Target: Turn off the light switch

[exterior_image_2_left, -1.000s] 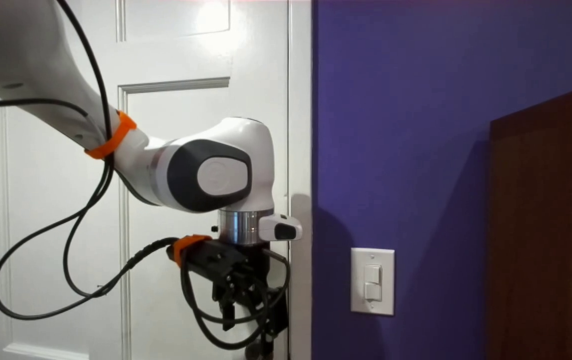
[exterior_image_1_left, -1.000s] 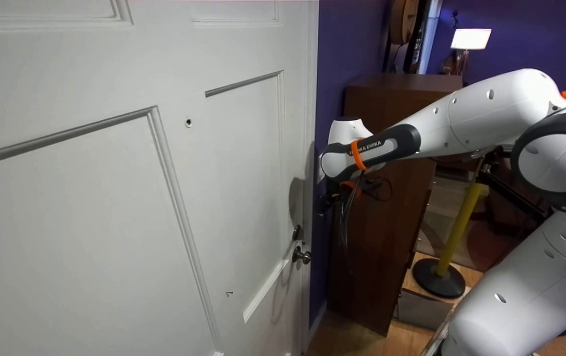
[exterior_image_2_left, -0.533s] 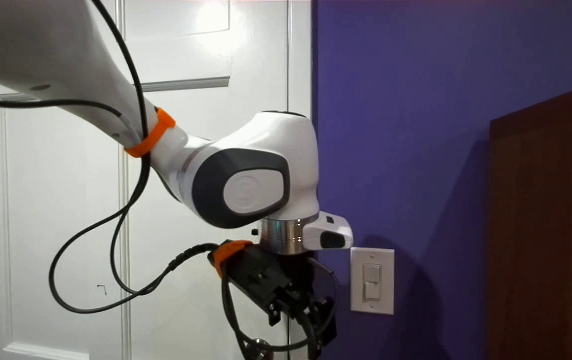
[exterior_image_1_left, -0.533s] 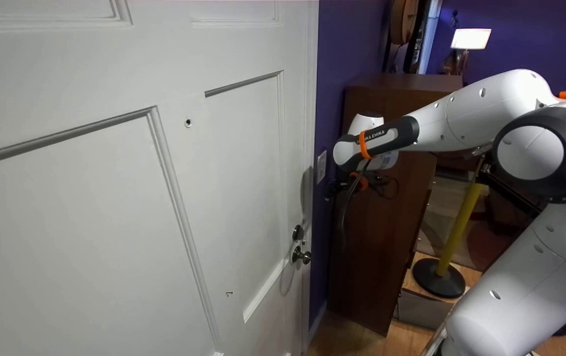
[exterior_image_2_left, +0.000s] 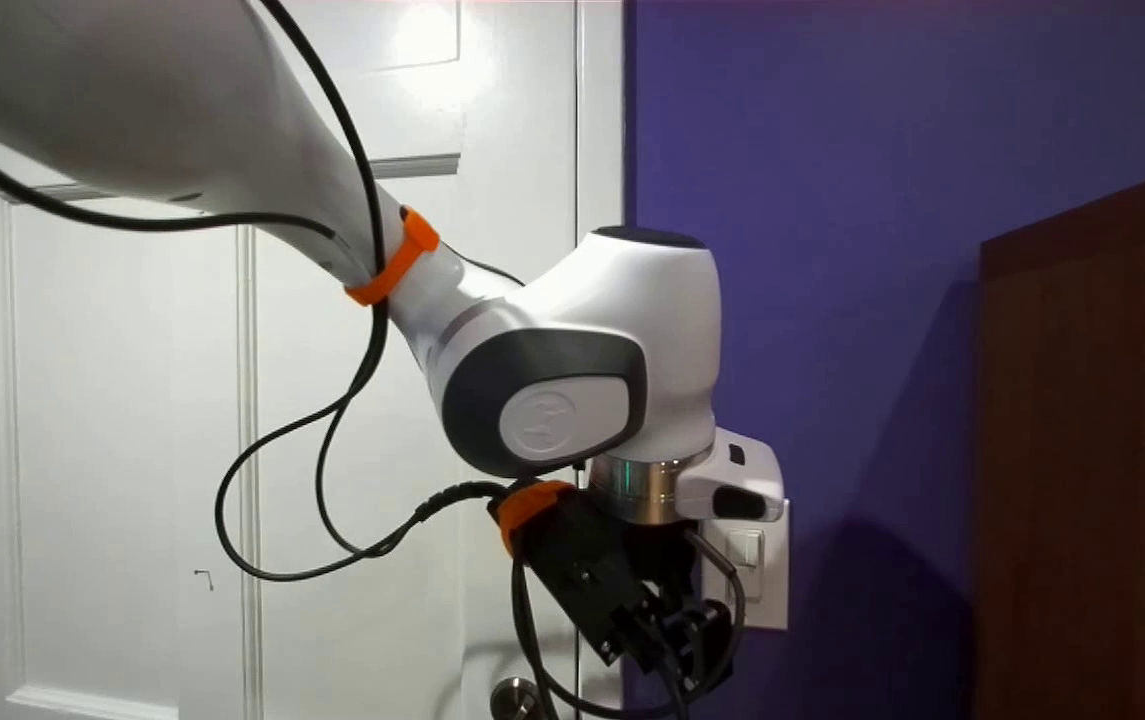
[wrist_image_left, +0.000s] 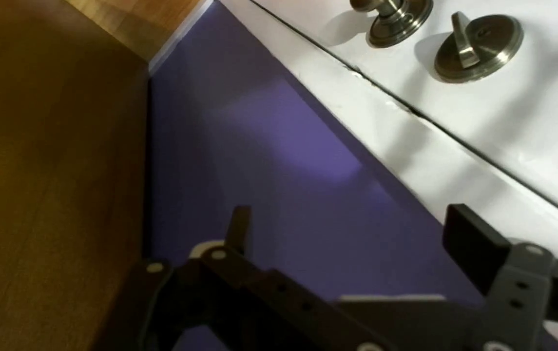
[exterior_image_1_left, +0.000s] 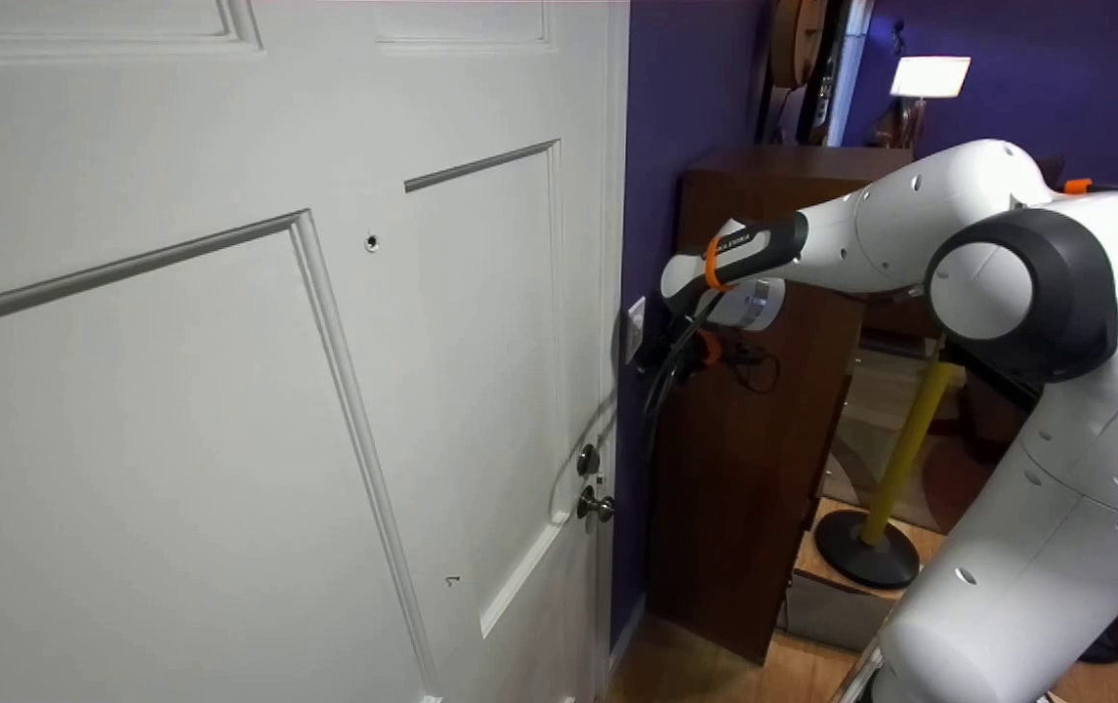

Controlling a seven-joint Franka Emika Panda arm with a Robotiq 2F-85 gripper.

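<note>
The light switch (exterior_image_1_left: pixel 636 330) is a narrow white upright plate on the purple wall beside the door frame. In an exterior view its plate (exterior_image_2_left: pixel 774 605) shows face-on with two rockers; my gripper and wrist cover its left and upper parts. My gripper (exterior_image_2_left: pixel 677 640) points down in front of the plate's lower left; whether it touches cannot be told. In the wrist view my gripper (wrist_image_left: pixel 349 214) is open, with wide-apart fingers and only purple wall between them. The switch plate is not in that view.
A white panelled door (exterior_image_1_left: pixel 480 371) stands beside the switch, with a knob (exterior_image_1_left: pixel 596 504) and deadbolt (wrist_image_left: pixel 478 48) near its edge. A tall brown cabinet (exterior_image_2_left: pixel 1092 470) stands against the purple wall (exterior_image_2_left: pixel 832 250). Black cables (exterior_image_2_left: pixel 277 575) hang in loops from the arm.
The arm has moved away from the door and across in front of the switch, now covering part of the plate in an exterior view. In the opposite exterior view, the plate has come into sight.
</note>
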